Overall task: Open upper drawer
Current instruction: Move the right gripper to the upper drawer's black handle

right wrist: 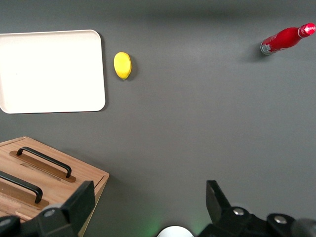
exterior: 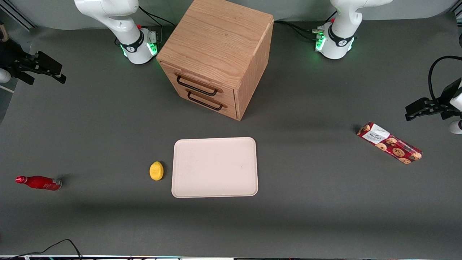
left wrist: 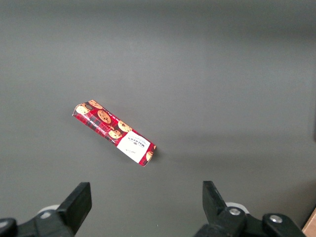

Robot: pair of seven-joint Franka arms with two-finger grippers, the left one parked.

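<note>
My gripper (exterior: 54, 70) hangs above the table (exterior: 108, 126) at the working arm's end, toward the edge farthest from the front camera. Its fingers (right wrist: 79, 205) stand wide apart and hold nothing.

A red bottle (exterior: 38, 182) lies on its side near the same end of the table, closer to the front camera's edge.

A yellow lemon (exterior: 156, 170) rests just beside the short edge of a cream rectangular tray (exterior: 215, 167), apart from it. The tray lies flat near the middle of the table.

The wooden cabinet (exterior: 220, 39) stands farther from the front camera than the tray, near the table's edge at the robot bases, turned at a slight angle.

The upper drawer (exterior: 196, 85) sits at the top of the cabinet's front, directly above the lower drawer (exterior: 205, 102). Each carries a thin black bar handle, and both fronts appear flush with the cabinet.

A red cookie packet (exterior: 389, 143) lies flat toward the parked arm's end of the table.
</note>
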